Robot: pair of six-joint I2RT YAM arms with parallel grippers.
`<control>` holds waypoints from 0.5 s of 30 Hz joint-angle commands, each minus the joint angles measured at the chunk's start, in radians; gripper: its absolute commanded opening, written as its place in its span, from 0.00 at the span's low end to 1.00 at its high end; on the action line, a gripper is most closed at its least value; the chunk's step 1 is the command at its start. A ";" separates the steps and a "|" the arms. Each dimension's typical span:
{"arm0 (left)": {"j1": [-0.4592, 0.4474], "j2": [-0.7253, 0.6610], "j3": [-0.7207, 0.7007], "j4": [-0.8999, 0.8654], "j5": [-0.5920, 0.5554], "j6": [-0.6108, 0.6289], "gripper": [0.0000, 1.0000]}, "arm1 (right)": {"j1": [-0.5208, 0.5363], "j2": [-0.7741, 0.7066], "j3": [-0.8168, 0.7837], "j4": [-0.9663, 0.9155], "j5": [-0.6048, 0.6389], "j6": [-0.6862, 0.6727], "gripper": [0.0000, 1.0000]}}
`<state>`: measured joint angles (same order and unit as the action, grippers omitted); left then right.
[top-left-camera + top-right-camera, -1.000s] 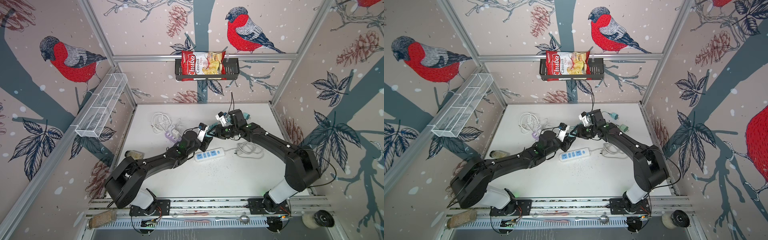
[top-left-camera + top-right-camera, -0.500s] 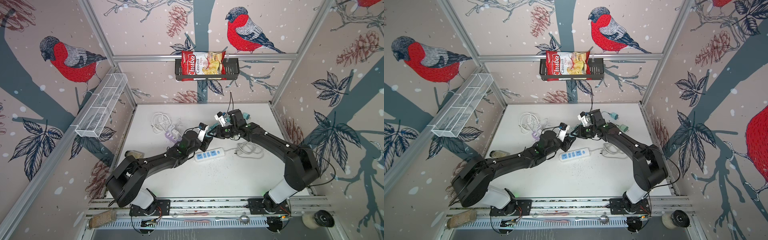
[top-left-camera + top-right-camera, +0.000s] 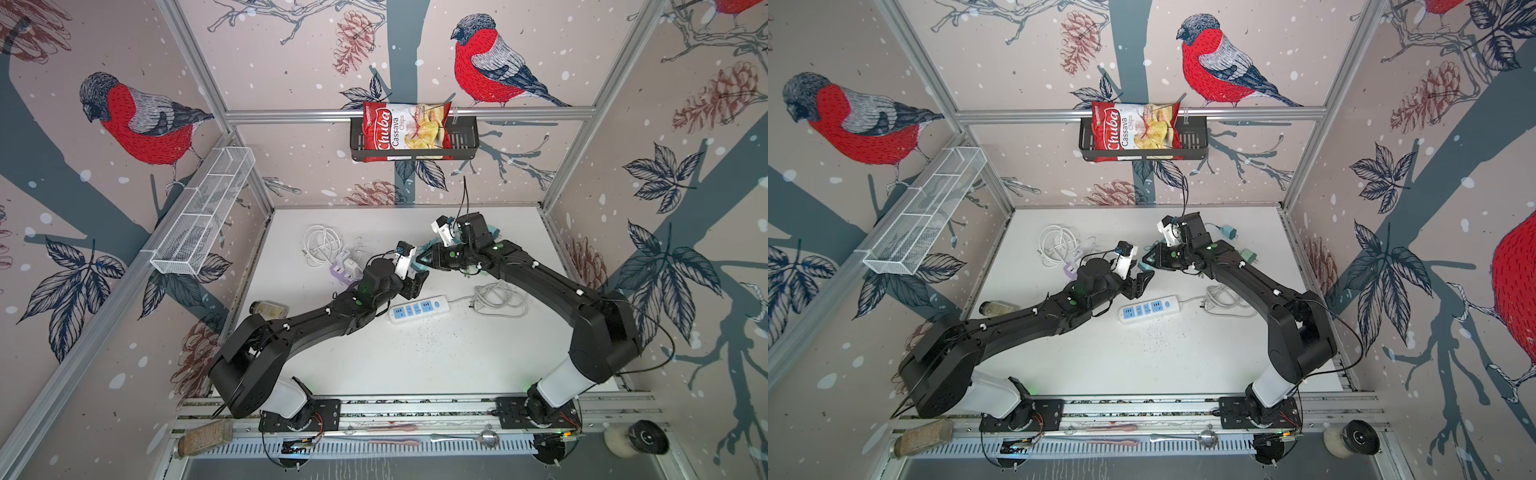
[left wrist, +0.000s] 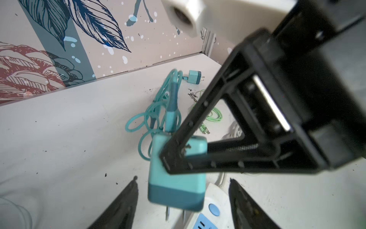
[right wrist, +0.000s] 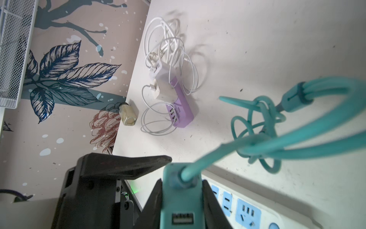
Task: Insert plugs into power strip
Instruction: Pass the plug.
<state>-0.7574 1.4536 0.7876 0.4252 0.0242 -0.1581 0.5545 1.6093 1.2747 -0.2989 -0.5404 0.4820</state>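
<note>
A teal plug (image 4: 176, 188) hangs prongs down well above the table, behind the white power strip (image 4: 212, 195), cable trailing behind. My right gripper (image 5: 182, 198) is shut on its body, both fingers pressed to its sides. My left gripper (image 4: 183, 178) stands open around the same plug, its fingers (image 4: 126, 204) clear of it. In both top views the two grippers meet behind the power strip (image 3: 419, 309), left gripper (image 3: 415, 282) below right gripper (image 3: 424, 257). A second teal plug (image 4: 194, 77) lies near the back wall. A mint green plug (image 3: 1249, 254) sits beside the right arm. Two white plugs (image 5: 164, 83) rest on a purple strip.
The purple strip (image 5: 180, 111) and white coiled cables (image 3: 322, 243) lie at the back left. The strip's own grey-white cord (image 3: 498, 297) is bundled to its right. A small jar (image 3: 269, 308) lies by the left wall. A chips bag (image 3: 407, 133) sits in a wall basket.
My left gripper has opened and let go of the teal plug. My right gripper has shut on that plug. Both arms have stayed nearly where they were.
</note>
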 commanded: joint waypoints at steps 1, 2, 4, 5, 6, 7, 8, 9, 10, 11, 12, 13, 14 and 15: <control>0.000 -0.023 0.003 -0.034 -0.019 0.000 0.75 | -0.002 -0.017 0.035 -0.001 0.073 -0.063 0.00; -0.001 -0.033 0.000 -0.043 -0.027 0.000 0.75 | -0.003 -0.018 0.046 -0.009 0.093 -0.078 0.00; 0.000 -0.057 -0.012 -0.060 -0.044 0.001 0.76 | -0.003 -0.017 0.071 -0.034 0.137 -0.105 0.00; -0.001 -0.072 -0.021 -0.067 -0.055 0.002 0.76 | -0.004 -0.015 0.082 -0.045 0.156 -0.121 0.00; 0.000 -0.087 -0.030 -0.073 -0.072 -0.001 0.77 | -0.003 -0.015 0.091 -0.053 0.174 -0.131 0.00; 0.001 -0.107 -0.040 -0.080 -0.088 -0.003 0.78 | -0.004 -0.015 0.097 -0.060 0.198 -0.142 0.00; 0.000 -0.125 -0.050 -0.085 -0.102 -0.003 0.79 | -0.003 -0.015 0.103 -0.066 0.214 -0.156 0.00; 0.000 -0.145 -0.063 -0.094 -0.130 -0.007 0.79 | -0.002 -0.016 0.108 -0.073 0.234 -0.173 0.00; 0.000 -0.165 -0.075 -0.099 -0.158 -0.011 0.80 | -0.002 -0.015 0.114 -0.078 0.253 -0.186 0.00; 0.000 -0.184 -0.087 -0.106 -0.173 -0.011 0.80 | -0.002 -0.015 0.118 -0.081 0.267 -0.203 0.00; 0.000 -0.208 -0.101 -0.111 -0.199 -0.013 0.81 | -0.002 -0.016 0.118 -0.083 0.281 -0.224 0.00; 0.000 -0.233 -0.117 -0.120 -0.229 -0.021 0.82 | -0.001 -0.017 0.115 -0.079 0.298 -0.245 0.00; 0.000 -0.254 -0.130 -0.127 -0.250 -0.026 0.83 | 0.001 -0.018 0.110 -0.076 0.310 -0.262 0.00; 0.000 -0.279 -0.146 -0.134 -0.272 -0.029 0.85 | 0.003 -0.018 0.105 -0.070 0.320 -0.282 0.00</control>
<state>-0.7574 1.2160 0.6655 0.3149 -0.1505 -0.1699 0.5529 1.5993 1.3815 -0.3752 -0.2886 0.2844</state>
